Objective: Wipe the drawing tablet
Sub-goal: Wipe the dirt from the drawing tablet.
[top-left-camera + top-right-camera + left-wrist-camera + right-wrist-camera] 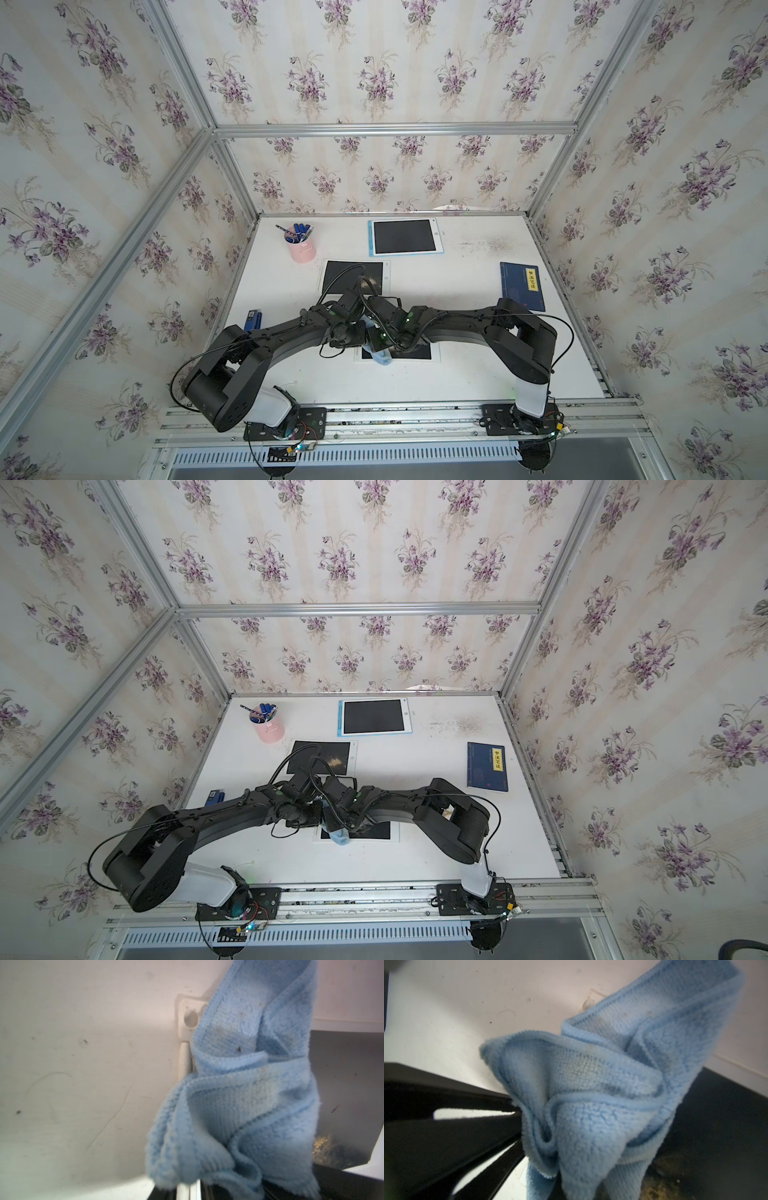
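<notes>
**Cloth hanging over the near tablet — arms meet mid-desk**

Both arms reach in over the desk and meet just toward 6 o'clock from its middle. A blue cloth hangs bunched between them. Beneath it the drawing tablet lies flat: white frame, dark screen, yellowish crumbs on the screen in the left wrist view. I cannot tell whether the cloth's lower end touches the tablet.

The right gripper is closed tight, with the cloth pinched in it as far as its wrist view shows. The left gripper sits right against the cloth. The folds hide its fingers, which stand mostly shut, so I cannot tell whether it grips.

Elsewhere on the desk:
- second white-framed tablet, toward 11 from centre — crumbs on its screen
- blue-framed tablet at 12
- pink pen cup at 11
- blue book at 3
- small blue item at 9
</notes>
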Robot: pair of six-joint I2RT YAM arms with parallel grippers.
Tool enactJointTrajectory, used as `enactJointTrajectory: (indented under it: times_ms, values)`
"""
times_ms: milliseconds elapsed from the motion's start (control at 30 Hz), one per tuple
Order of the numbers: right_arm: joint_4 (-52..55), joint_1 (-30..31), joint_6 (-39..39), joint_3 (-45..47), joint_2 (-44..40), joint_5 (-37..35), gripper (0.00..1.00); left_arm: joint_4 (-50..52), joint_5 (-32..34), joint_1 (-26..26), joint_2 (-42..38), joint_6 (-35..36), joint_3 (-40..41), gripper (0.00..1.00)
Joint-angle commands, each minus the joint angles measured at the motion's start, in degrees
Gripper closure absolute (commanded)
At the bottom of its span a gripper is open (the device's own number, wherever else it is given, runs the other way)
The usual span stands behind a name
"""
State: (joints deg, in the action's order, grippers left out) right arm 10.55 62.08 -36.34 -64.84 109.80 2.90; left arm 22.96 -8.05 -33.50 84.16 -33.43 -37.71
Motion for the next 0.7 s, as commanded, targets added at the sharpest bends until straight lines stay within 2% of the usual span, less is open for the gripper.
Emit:
enactJointTrajectory:
  times_ms: [0, 333, 667]
  values:
    - [6.67, -0.12, -4.00, 1.63, 0.80, -7.99, 1.00, 3.25, 1.47, 0.01, 1.88, 0.45, 2.18, 0.78]
    - [11.64, -0.19, -10.86, 8.72, -3.16, -19.18, 1.00, 2.80, 1.73, -0.01, 1.87, 0.42, 2.91, 0.78]
    - [14.03, -0.19, -13.22, 11.54, -4.09, -22.58, 1.00, 2.53, 1.77, 0.00, 2.90, 0.72, 2.67, 0.79]
